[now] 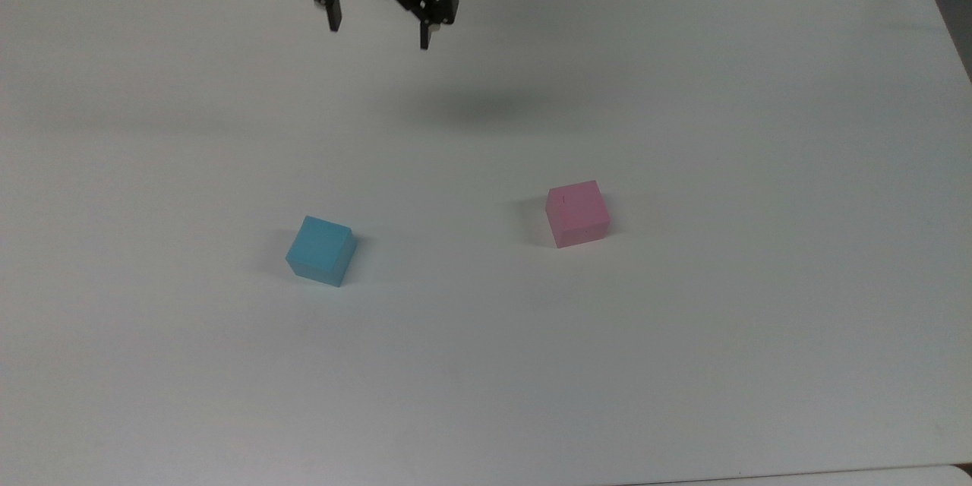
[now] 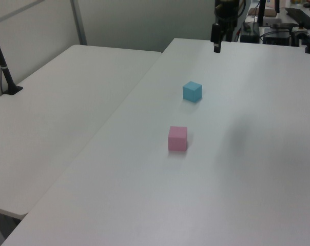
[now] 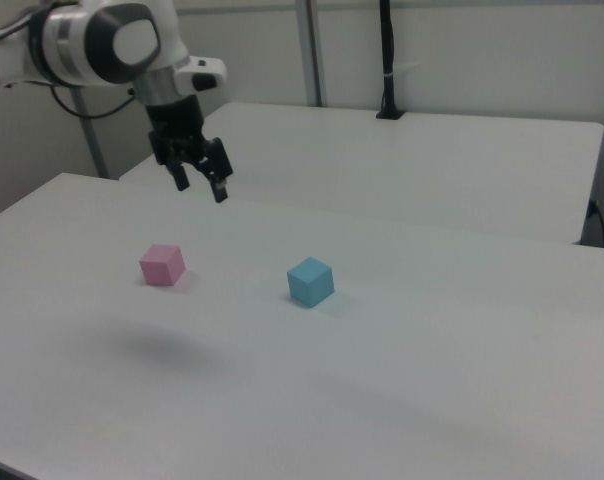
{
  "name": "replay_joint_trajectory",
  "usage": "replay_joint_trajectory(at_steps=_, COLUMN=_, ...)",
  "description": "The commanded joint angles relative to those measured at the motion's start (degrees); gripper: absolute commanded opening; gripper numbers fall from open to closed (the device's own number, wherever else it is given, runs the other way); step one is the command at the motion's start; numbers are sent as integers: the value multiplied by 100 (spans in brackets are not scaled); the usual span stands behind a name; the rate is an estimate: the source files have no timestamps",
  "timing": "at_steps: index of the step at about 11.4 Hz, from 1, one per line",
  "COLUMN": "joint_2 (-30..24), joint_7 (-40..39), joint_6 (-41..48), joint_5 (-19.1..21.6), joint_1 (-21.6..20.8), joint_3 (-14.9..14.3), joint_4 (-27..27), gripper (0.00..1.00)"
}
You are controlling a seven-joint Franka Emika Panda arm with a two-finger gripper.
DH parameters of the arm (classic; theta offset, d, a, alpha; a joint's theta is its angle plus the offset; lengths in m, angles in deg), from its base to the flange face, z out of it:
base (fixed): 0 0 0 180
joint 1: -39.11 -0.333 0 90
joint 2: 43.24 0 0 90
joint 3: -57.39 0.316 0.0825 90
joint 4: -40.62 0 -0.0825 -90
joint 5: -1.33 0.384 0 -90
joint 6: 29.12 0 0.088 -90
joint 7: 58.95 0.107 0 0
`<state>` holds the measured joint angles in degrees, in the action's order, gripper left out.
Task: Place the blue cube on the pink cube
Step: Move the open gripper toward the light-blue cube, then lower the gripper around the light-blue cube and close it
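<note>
approach just begun: both cubes sit untouched

the gripper (image 1: 377,30) hangs near the top edge of the top view, left of centre, fingers spread wide and holding nothing; in the right view it sits in the upper left of the frame (image 3: 200,184), raised well above the white table (image 1: 683,357).

below it and well apart, the blue cube (image 1: 322,250) rests on the table in the middle left of the top view, turned a little out of square with the frame. the pink cube (image 1: 577,213) rests right of centre, well apart from the blue one, its top face bare.

the step in hand looks like the reach toward the blue cube, with nothing grasped so far. the next move calls for travel down the frame, a wrist turn to match the cube's skewed faces, then a descent to straddle it before closing.
</note>
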<state>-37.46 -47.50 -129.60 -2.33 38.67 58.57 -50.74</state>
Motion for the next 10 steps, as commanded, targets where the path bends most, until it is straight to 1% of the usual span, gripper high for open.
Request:
replay_joint_trajectory(at_steps=1, joint_2=614, joint_7=-152, joint_6=-901, joint_5=331, joint_1=333, joint_3=-21, joint_4=144, gripper=100)
replay_joint_trajectory(at_steps=3, joint_2=1272, joint_7=-108, joint_6=-1261, joint_5=305, joint_1=438, joint_3=-30, joint_4=424, gripper=100)
replay_joint_trajectory(at_steps=5, joint_2=1775, joint_7=251, joint_6=-1919, joint_5=200, joint_1=535, joint_3=-65, joint_4=461, gripper=100)
replay_joint_trajectory(at_steps=6, joint_2=1959, joint_7=313, joint_6=-2184, joint_5=103, joint_1=562, joint_3=-74, joint_4=461, gripper=100)
replay_joint_trajectory(at_steps=8, joint_2=2337, joint_7=384, joint_6=-2570, joint_5=-212, joint_1=571, joint_3=-109, joint_4=461, gripper=100)
replay_joint_trajectory(at_steps=10, joint_2=2628, joint_7=611, joint_6=-2906, joint_5=-459, joint_1=545, joint_3=-109, joint_4=452, gripper=100)
